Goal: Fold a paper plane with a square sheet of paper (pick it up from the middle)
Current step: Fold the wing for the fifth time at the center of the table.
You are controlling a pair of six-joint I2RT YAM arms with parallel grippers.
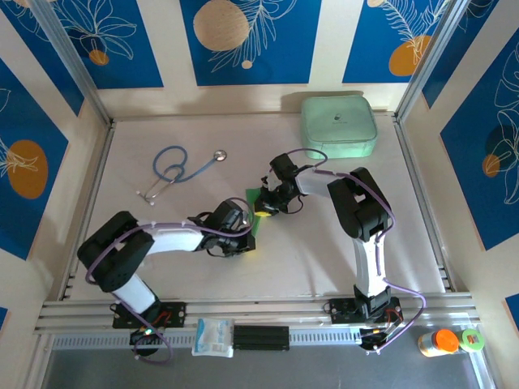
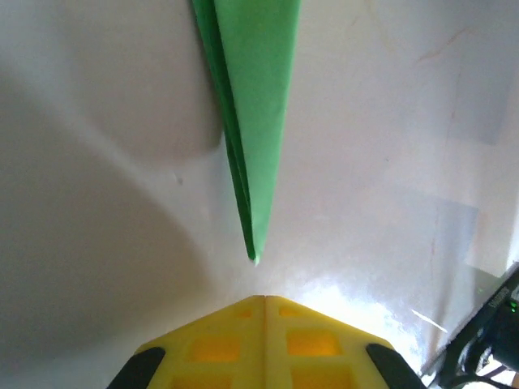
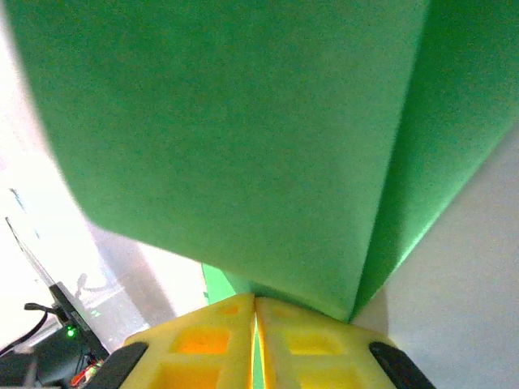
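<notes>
The bright green sheet of paper is folded into a narrow pointed dart, lying mid-table between both grippers. In the left wrist view its sharp tip points at my left gripper, whose yellow fingers are pressed together with nothing between them, a short gap from the tip. In the right wrist view the paper spreads wide with a crease on the right. My right gripper is slightly open at its near edge, and a green strip shows between the fingers. From above, the right gripper sits on the paper, and the left gripper is just beside it.
A pale mint zip case stands at the back right. A blue stethoscope lies at the back left. On the front rail lie a white packet and an orange-capped bottle.
</notes>
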